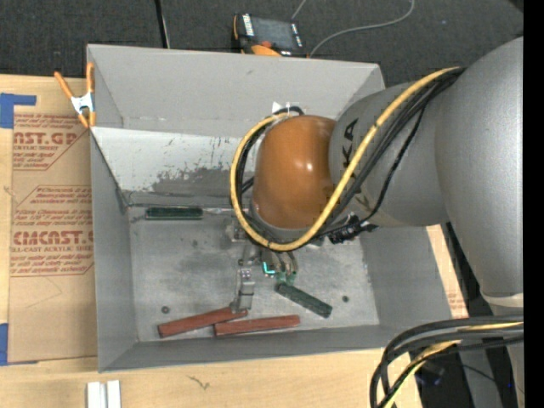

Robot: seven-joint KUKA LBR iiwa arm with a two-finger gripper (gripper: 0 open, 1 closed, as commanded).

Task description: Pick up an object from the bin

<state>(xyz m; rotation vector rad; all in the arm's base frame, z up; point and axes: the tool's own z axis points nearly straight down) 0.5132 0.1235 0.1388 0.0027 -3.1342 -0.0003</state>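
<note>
Camera view: jaws low at 6 o'clock, touching red-brown sticks [255, 324]; spread or pressed, cannot tell. Risk: tips skid off flat sticks, nudging dark green stick [302, 300].

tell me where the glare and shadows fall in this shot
camera view: broad soft sheen on the orange wrist cover; bin's back wall lit brightest; floor looks dimmer beneath the arm around the gripper; no hard glare on the reddish-brown sticks or dark green stick.

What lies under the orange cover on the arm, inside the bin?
Below the orange cover, two red-brown sticks lie by the front wall, a dark green stick right of them. The bin floor straight beneath the cover is hidden.
</note>
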